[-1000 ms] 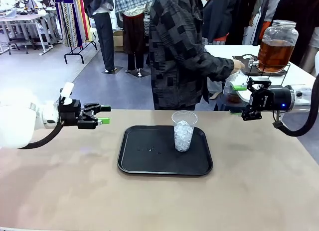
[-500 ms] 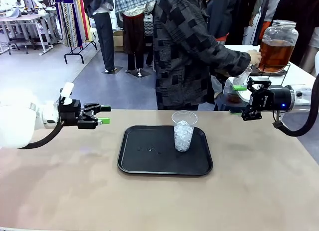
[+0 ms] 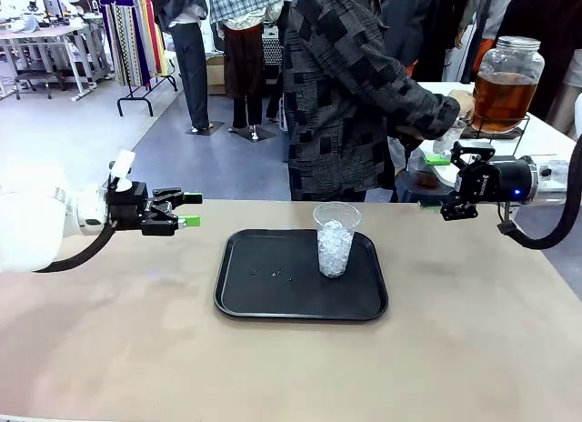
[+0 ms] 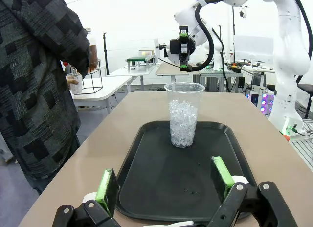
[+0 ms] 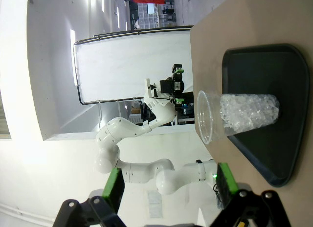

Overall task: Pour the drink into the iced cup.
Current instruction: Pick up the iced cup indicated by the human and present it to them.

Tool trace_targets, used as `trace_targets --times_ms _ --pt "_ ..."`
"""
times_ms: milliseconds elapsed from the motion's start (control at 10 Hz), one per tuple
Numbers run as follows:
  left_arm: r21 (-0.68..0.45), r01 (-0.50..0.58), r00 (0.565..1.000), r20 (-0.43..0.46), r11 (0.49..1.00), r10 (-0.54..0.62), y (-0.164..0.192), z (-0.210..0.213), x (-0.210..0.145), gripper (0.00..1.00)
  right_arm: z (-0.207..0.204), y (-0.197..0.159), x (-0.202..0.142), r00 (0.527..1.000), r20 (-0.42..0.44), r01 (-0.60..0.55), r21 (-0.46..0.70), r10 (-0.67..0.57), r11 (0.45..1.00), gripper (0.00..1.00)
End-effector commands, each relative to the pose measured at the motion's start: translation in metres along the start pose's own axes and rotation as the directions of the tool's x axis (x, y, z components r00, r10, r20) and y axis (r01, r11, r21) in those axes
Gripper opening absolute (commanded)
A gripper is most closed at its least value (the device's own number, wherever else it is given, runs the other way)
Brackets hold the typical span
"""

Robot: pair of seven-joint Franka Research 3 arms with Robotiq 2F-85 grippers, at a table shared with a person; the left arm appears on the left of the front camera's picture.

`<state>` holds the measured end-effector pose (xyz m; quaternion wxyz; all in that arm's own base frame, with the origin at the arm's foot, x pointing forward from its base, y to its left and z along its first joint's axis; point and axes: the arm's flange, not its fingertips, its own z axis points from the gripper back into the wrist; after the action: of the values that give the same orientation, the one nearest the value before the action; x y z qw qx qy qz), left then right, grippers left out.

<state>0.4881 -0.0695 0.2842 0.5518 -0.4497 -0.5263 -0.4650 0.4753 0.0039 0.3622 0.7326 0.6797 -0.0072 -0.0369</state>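
Observation:
The clear iced cup (image 3: 335,239) stands upright on the right half of a black tray (image 3: 273,290) at mid-table. It shows again as the cup (image 4: 185,116) on the tray (image 4: 146,178), and rolled sideways as the cup (image 5: 239,114). The amber drink fills a glass dispenser jar (image 3: 503,84) on a white table behind, and a person's hand (image 3: 462,104) is at its spigot. My left gripper (image 3: 189,210) hovers open left of the tray, its pads (image 4: 107,185) bare. My right gripper (image 3: 435,181) hangs open above the table right of the tray, pads (image 5: 114,188) bare.
The person in a dark patterned jacket (image 3: 350,85) stands at the far side, leaning toward the dispenser table (image 3: 546,135). A few droplets (image 3: 275,274) lie on the tray. Bare tan tabletop (image 3: 291,367) surrounds the tray on every side.
The person has shifted right and stretched a hand from near the stand's front to the dispenser's spigot. Both arms and the iced cup have stayed still.

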Motion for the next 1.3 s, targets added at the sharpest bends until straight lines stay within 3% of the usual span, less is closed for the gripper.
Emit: trace_targets --times_ms 0,1200 --pt "0.001 -0.003 1.0 -0.005 1.0 0.003 0.001 -0.0015 0.0028 1.0 -0.0008 0.0017 0.0 1.0 0.0 -0.006 -0.001 0.006 1.0 1.0" --pt "0.001 -0.003 1.0 -0.005 1.0 0.003 0.001 -0.0015 0.0028 1.0 -0.0008 0.0017 0.0 1.0 0.0 -0.006 -0.001 0.006 1.0 1.0"
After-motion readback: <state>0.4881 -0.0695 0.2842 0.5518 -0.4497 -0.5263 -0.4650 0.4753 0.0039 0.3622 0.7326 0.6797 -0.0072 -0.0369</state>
